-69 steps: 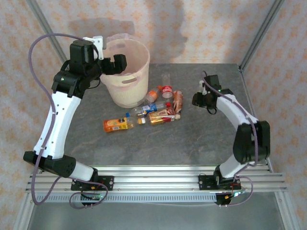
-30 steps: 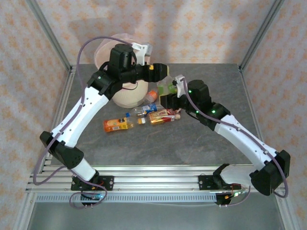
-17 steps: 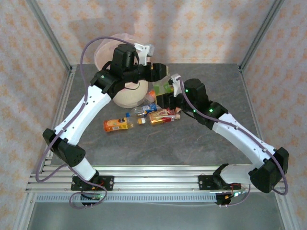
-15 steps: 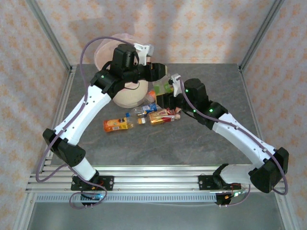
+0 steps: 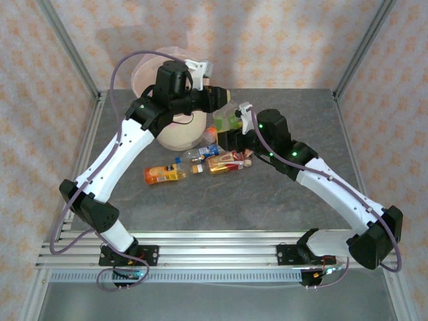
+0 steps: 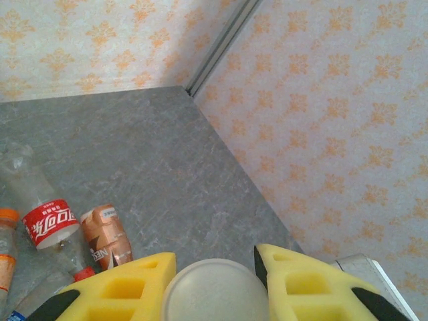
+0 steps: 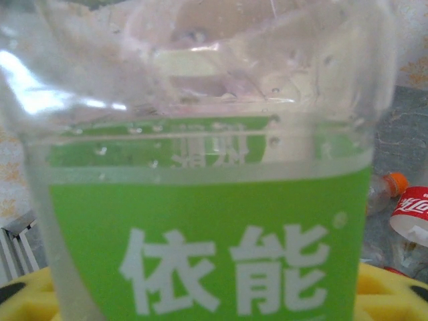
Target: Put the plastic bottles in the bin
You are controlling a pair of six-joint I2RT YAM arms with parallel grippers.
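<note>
The green-label bottle point(image 7: 207, 254) sits between the yellow fingers point(image 7: 17, 294) of the right gripper point(image 5: 231, 134), which is opening. Its long axis runs upward out of the jaws, and the label letters stand upright. The left gripper point(image 6: 215, 267) is closed around the green-label bottle's white cap, whose round end faces the wrist camera. To the left of these jaws, a red-label bottle point(image 6: 50, 222) and a brown-label bottle point(image 6: 107, 235) lie on the table point(image 6: 167, 154). The bin point(image 5: 175, 137) stands under the left arm; I cannot tell what it contains.
</note>
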